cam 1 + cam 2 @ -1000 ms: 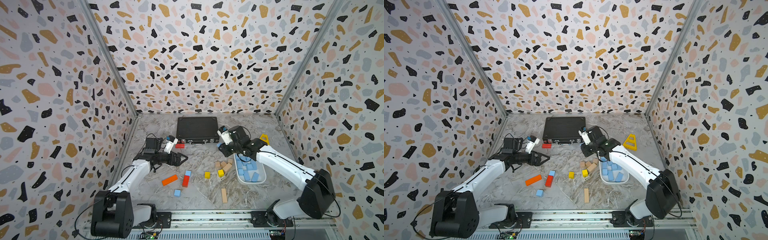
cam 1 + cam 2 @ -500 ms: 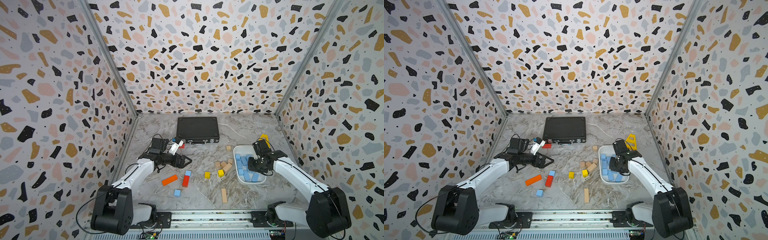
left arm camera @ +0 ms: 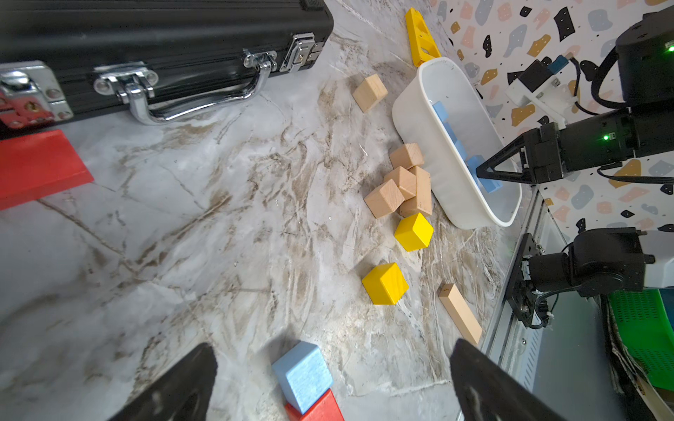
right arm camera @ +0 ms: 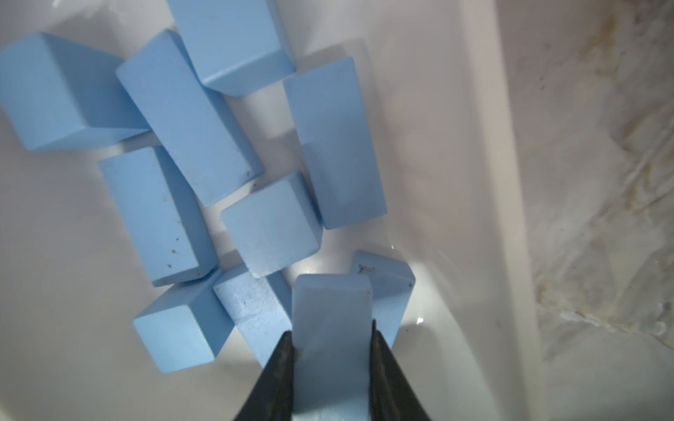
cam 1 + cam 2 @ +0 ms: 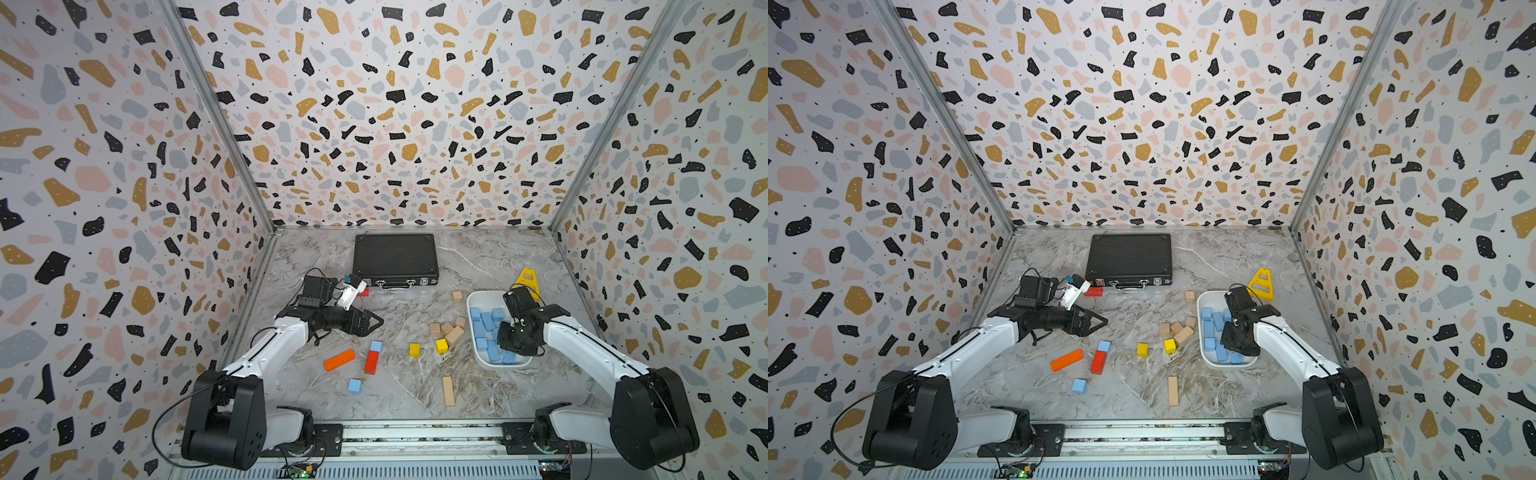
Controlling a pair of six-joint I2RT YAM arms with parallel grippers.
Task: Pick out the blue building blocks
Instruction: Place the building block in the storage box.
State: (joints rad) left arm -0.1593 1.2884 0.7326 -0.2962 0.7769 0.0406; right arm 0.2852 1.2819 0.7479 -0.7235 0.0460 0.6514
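Right wrist view: blue bar pinched low in the tray, drop not yet made

A blue bar [image 4: 332, 302] is pinched between the tips of the right pincer [image 4: 331, 330]. Its free end points down among the blue building blocks [image 4: 182, 120] that already lie just ahead of the tips in the white tray [image 4: 456, 182]. About nine show there, cubes and short bars, some leaning on one another. In both top views the right pincer [image 5: 510, 347] hangs inside the tray with its tips down.

A second ago this arm was over by the black case [image 5: 395, 258], well away from the tray. Half a second ago it was above the tray, and now it has come down into it. Judged from that, the carry is finished and only the release is left for this block.

Two blue pieces remain outside the tray. A blue cube [image 5: 376, 345] lies just ahead of the left pincer [image 5: 376, 323], touching the end of a red block [image 5: 371, 362]. A second blue cube [image 5: 354, 385] lies further back toward the robot's base. The left pincer is spread wide and empty, and has hardly moved over the last second. The left wrist view shows the blue cube [image 3: 302, 371] framed between its fingers, so it looks the likely next pick. Tan blocks [image 5: 446, 330] and yellow cubes [image 5: 414, 350] lie between the two pincers and are not wanted.
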